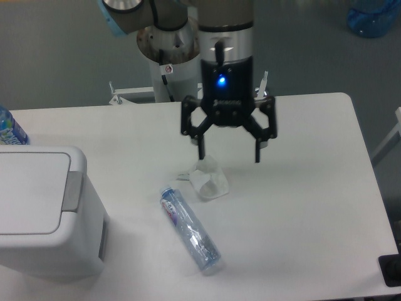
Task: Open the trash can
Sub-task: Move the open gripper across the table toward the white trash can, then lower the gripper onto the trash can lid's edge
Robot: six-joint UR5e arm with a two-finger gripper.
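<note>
The trash can (pixel 44 210) is a big white boxy bin at the table's left front, its flat lid shut and a grey push bar (pixel 73 190) along the lid's right edge. My gripper (pixel 229 154) hangs over the middle of the table, well to the right of the bin, open with nothing between its fingers. Its left finger is high above the table, where a crumpled white tissue (pixel 209 179) lies.
A clear plastic bottle (pixel 189 228) lies on its side between the bin and the tissue. Another bottle with a blue label (pixel 9 128) stands at the far left edge behind the bin. The arm's base column (pixel 170 53) rises behind the table.
</note>
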